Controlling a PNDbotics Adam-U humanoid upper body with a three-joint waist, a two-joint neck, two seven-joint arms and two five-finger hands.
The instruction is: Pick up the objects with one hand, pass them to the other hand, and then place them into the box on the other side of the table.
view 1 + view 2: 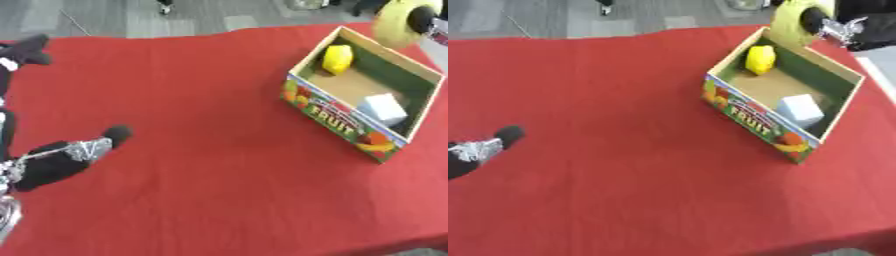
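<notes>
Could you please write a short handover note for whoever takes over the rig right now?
Right hand: raised over the far corner of the fruit box, fingers curled round a pale yellow round object.
Left hand: raised at the left edge above the red tablecloth, holding nothing, fingers look relaxed.
In the box already: a yellow object at the far end and a white block nearer the front.
Done: two things boxed, and the third is already in the right hand.
Left: lower the pale yellow object into the box and let go. No other loose objects show on the cloth.

A matt red cloth (201,165) covers the table under a printed cardboard box (750,119).
</notes>
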